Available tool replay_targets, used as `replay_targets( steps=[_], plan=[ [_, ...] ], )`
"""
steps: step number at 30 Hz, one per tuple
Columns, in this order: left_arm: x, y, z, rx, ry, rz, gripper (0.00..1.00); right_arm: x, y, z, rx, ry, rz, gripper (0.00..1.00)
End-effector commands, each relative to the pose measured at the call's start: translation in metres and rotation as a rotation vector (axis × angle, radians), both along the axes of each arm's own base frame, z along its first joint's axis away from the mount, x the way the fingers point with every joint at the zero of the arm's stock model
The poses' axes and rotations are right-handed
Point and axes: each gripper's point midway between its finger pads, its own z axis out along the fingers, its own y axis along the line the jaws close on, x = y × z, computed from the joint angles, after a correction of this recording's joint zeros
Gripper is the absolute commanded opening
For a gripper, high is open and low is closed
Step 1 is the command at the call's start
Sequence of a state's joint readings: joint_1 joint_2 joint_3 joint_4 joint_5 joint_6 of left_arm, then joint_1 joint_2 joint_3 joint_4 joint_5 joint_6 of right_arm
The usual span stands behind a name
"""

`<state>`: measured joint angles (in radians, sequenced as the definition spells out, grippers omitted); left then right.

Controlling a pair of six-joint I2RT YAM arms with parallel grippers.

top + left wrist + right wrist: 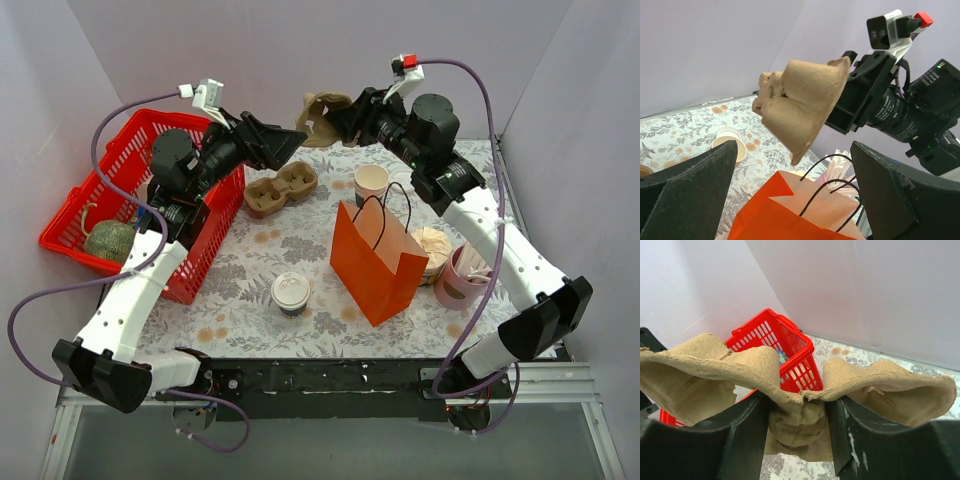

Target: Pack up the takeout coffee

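Note:
The takeout coffee (290,293), a cream and dark cup with a white lid, stands on the cloth near the front, left of the orange paper bag (378,262). My right gripper (338,122) is shut on a brown cardboard cup carrier (322,115) and holds it in the air at the back; the carrier also shows in the right wrist view (800,415) and the left wrist view (805,102). My left gripper (284,143) is open and empty, raised, facing the held carrier. The orange bag (790,215) lies below it in the left wrist view.
A second cardboard carrier (281,189) lies on the cloth. A lidless cup (371,183) stands behind the bag. A red basket (130,200) is at the left. A pink cup with straws (460,277) and a cream bundle (432,245) are right of the bag.

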<state>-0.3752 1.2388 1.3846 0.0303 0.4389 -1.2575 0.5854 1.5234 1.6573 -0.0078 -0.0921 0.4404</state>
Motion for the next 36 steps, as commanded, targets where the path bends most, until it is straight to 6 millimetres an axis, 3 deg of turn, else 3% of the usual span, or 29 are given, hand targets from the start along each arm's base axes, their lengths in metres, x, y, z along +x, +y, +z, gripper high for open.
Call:
replay_targets(
  steps=[1, 4, 6, 8, 9, 10, 11, 12, 16, 19, 21, 22, 23, 24, 26, 28, 29, 32, 36],
  plan=[
    [-0.029, 0.01, 0.02, -0.021, -0.063, -0.006, 0.98, -0.016, -0.019, 0.049, 0.049, -0.14, -0.037, 0.54],
    [-0.042, 0.016, 0.016, -0.008, -0.039, 0.0, 0.98, -0.026, -0.033, 0.054, 0.007, -0.162, -0.053, 0.54],
    [-0.044, 0.021, 0.003, -0.003, 0.035, 0.023, 0.98, -0.039, -0.046, 0.057, -0.03, -0.166, -0.06, 0.55],
    [-0.048, 0.022, -0.018, 0.003, 0.147, 0.024, 0.98, -0.052, -0.058, 0.052, -0.098, -0.169, -0.062, 0.55],
    [-0.05, 0.02, -0.025, 0.012, 0.171, 0.006, 0.98, -0.069, -0.063, 0.062, -0.114, -0.209, -0.032, 0.56],
    [-0.054, 0.014, -0.039, 0.025, 0.21, -0.037, 0.98, -0.08, -0.067, 0.054, -0.209, -0.238, 0.001, 0.56],
    [-0.055, 0.011, -0.05, 0.033, 0.259, -0.057, 0.98, -0.091, -0.069, 0.059, -0.244, -0.276, 0.034, 0.56],
    [-0.052, 0.009, -0.06, 0.038, 0.305, -0.062, 0.98, -0.11, -0.072, 0.064, -0.265, -0.317, 0.084, 0.56],
    [-0.029, 0.006, -0.1, 0.067, 0.474, -0.011, 0.98, -0.151, -0.079, 0.055, -0.402, -0.46, 0.221, 0.56],
    [-0.016, -0.012, -0.125, 0.098, 0.587, -0.079, 0.98, -0.175, -0.074, 0.037, -0.441, -0.567, 0.337, 0.56],
    [-0.016, -0.03, -0.13, 0.117, 0.605, -0.12, 0.98, -0.193, -0.075, 0.035, -0.455, -0.678, 0.387, 0.56],
    [-0.009, -0.038, -0.142, 0.143, 0.636, -0.116, 0.98, -0.193, -0.074, 0.021, -0.486, -0.701, 0.414, 0.56],
    [-0.009, -0.044, -0.151, 0.171, 0.663, -0.109, 0.98, -0.194, -0.076, 0.02, -0.497, -0.716, 0.409, 0.56],
    [-0.009, -0.056, -0.145, 0.194, 0.644, -0.098, 0.98, -0.193, -0.08, 0.021, -0.513, -0.717, 0.382, 0.56],
    [-0.005, -0.069, -0.163, 0.259, 0.678, -0.075, 0.98, -0.19, -0.083, 0.027, -0.528, -0.735, 0.352, 0.56],
    [-0.006, -0.083, -0.161, 0.281, 0.666, -0.082, 0.98, -0.189, -0.084, 0.031, -0.538, -0.755, 0.341, 0.56],
    [-0.003, -0.089, -0.175, 0.315, 0.694, -0.08, 0.98, -0.188, -0.084, 0.031, -0.541, -0.759, 0.34, 0.56],
    [0.003, -0.092, -0.189, 0.364, 0.722, -0.032, 0.98, -0.185, -0.086, 0.032, -0.541, -0.773, 0.313, 0.55],
    [0.003, -0.096, -0.19, 0.383, 0.708, -0.04, 0.98, -0.173, -0.097, 0.047, -0.523, -0.797, 0.178, 0.54]
  ],
)
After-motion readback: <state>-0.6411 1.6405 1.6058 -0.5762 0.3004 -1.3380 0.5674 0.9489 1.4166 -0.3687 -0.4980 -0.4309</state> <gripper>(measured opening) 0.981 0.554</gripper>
